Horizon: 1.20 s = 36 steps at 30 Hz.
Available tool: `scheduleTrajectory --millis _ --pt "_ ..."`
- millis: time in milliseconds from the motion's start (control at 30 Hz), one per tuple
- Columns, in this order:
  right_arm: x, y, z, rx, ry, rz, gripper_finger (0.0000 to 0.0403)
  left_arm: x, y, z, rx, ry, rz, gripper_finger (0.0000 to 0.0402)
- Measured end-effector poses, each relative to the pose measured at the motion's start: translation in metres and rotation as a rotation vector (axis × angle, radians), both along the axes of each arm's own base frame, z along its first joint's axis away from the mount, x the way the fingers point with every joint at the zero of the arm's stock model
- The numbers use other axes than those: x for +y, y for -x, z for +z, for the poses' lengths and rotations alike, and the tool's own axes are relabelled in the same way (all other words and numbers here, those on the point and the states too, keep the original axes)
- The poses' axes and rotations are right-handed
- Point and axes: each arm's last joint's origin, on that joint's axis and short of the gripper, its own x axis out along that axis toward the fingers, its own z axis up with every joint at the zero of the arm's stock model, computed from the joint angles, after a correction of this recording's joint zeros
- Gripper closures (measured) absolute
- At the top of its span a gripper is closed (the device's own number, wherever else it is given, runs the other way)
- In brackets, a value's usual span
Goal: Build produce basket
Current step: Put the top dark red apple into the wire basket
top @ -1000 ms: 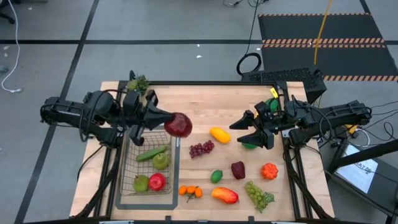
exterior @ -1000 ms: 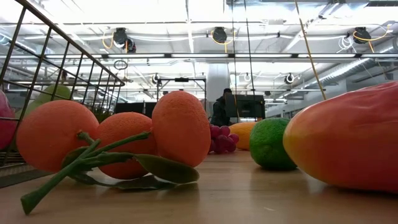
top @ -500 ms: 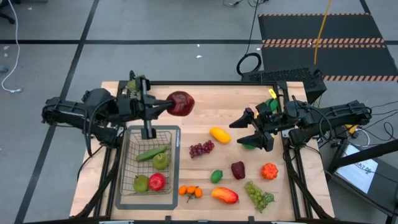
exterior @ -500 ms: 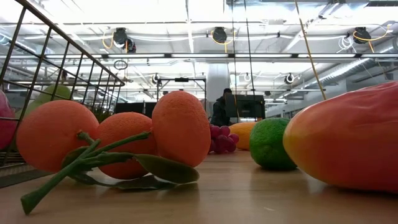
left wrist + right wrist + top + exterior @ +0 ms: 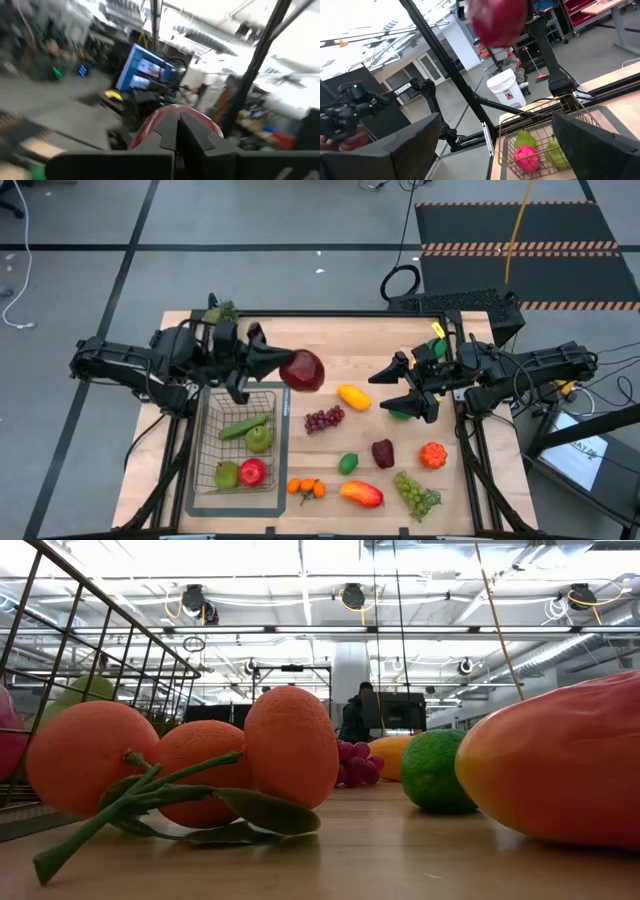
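Note:
My left gripper (image 5: pixel 283 368) is shut on a dark red apple (image 5: pixel 303 370), held in the air just past the far right corner of the wire basket (image 5: pixel 208 480). In the basket lie a cucumber (image 5: pixel 245 425), two green pears (image 5: pixel 259 439) and a red apple (image 5: pixel 252 471). My right gripper (image 5: pixel 382 394) hovers open at the right, pointing toward the table's left, with nothing between its fingers (image 5: pixel 415 142). Loose produce lies on the wood: purple grapes (image 5: pixel 323 419), a lime (image 5: pixel 348 463), oranges (image 5: pixel 306 488) and a mango (image 5: pixel 361 493). My left gripper meets the dark red apple at its left side (image 5: pixel 150 127), and its shut fingers (image 5: pixel 172 132) cover the place of contact. The fingers come about level from the table's left. The apple sits just beyond the fingertips, lifted clear of the table and the basket.
A small pot with a leafy sprig (image 5: pixel 222 313) stands at the far left corner, behind my left arm. A yellow fruit (image 5: pixel 353 396), a dark red fruit (image 5: pixel 383 452), an orange-red one (image 5: pixel 432 454) and green grapes (image 5: pixel 417 493) lie across the right half. A green fruit (image 5: pixel 402 413) lies under my right gripper.
My left gripper swung the red apple toward the table's far edge, then back toward the near side and a little to the right, rolling its wrist. The apple stayed in the hold, clear of the table.

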Motion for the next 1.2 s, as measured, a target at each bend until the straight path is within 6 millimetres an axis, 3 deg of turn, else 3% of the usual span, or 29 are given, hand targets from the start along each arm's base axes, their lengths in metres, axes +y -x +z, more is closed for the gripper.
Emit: scheduleTrajectory --millis 267,733,1200 --pt "0.0 0.0 0.0 -0.001 0.008 0.0 0.0028 -0.015 -0.007 -0.014 0.134 0.255 -0.178 0.0392" --pt "0.0 0.0 0.0 0.003 0.005 0.005 0.0028 -0.067 0.014 -0.063 0.645 0.073 -0.29 0.0396" --pt "0.0 0.0 0.0 0.004 0.004 0.005 0.0028 -0.08 0.05 -0.105 1.066 -0.121 -0.182 0.0397"
